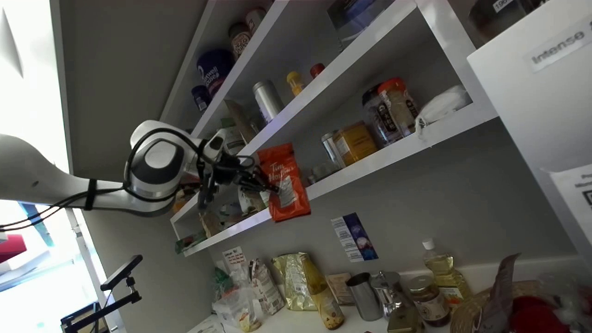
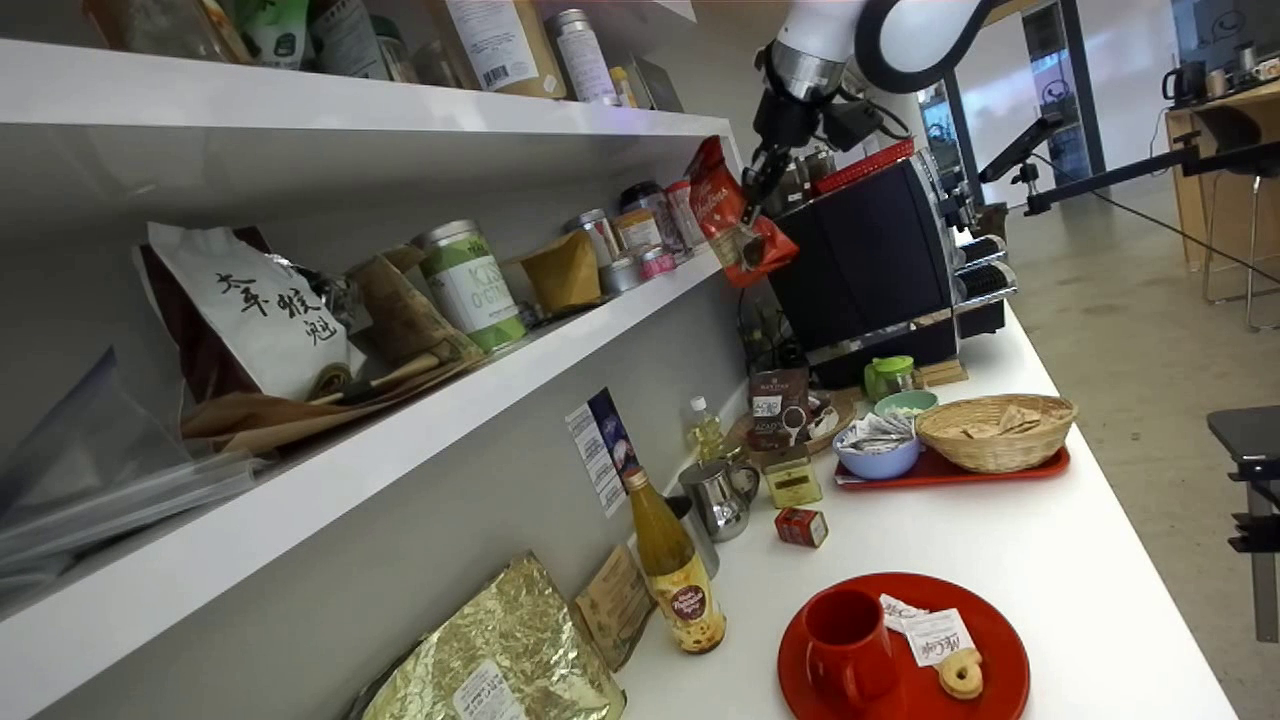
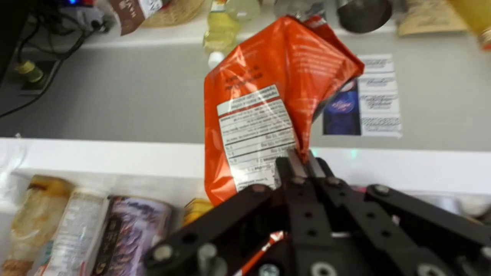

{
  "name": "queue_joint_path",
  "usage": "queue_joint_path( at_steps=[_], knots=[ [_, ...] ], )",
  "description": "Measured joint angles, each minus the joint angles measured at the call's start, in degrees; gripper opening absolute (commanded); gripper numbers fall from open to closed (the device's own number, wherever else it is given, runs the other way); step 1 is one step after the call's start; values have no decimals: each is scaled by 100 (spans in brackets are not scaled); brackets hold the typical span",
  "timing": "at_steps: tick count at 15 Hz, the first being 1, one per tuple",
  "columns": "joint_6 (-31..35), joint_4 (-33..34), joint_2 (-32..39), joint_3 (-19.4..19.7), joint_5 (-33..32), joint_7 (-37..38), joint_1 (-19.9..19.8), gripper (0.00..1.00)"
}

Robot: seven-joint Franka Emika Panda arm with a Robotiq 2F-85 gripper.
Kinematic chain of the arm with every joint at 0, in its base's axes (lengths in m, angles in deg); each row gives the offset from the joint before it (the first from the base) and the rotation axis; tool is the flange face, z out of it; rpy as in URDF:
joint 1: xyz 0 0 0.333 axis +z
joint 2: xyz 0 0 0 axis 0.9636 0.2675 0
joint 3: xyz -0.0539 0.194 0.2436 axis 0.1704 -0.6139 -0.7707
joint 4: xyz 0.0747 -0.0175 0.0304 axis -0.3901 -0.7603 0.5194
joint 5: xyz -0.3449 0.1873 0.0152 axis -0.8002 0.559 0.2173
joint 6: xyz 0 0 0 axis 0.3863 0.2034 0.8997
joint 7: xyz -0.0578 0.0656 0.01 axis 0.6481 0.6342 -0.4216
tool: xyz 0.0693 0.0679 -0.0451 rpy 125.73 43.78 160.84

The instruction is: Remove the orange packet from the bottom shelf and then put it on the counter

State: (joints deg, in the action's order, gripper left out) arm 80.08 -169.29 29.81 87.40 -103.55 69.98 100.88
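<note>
The orange packet, red-orange with a white label, shows in both exterior views (image 1: 296,210) (image 2: 715,200) and in the wrist view (image 3: 245,82). My gripper (image 1: 275,188), also in the other views (image 2: 750,215) (image 3: 305,159), is shut on a folded edge of the packet. The packet is held in the air in front of the bottom shelf's thick white front edge (image 1: 393,155) (image 2: 480,400) (image 3: 96,155). The white counter (image 1: 300,321) (image 2: 870,545) lies well below. Part of the packet is hidden behind the gripper in the wrist view.
Jars and tins (image 1: 356,143) stand on the bottom shelf near the packet. A higher shelf (image 2: 400,100) runs above. A dark coffee machine (image 2: 860,260) stands at the counter's far end. On the counter are a bottle (image 2: 670,560), gold bag (image 2: 510,640), red plate (image 2: 1000,640) and basket (image 2: 1000,450).
</note>
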Motion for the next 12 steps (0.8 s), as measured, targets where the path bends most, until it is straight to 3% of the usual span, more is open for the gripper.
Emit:
queue_joint_path(
  at_steps=[2,5,7,9,12],
  knots=[
    [-4,-742,-512,-181,45,-1,165,1],
    [5,-1881,-1100,-1338,1036,-583,-396,1],
    [5,-2560,-1434,-1977,1809,-1006,-503,1],
    [3,-3183,-1737,-2398,2558,-1396,-352,1],
    [1,-3931,-2015,-2817,3619,-1828,299,1]
  ],
)
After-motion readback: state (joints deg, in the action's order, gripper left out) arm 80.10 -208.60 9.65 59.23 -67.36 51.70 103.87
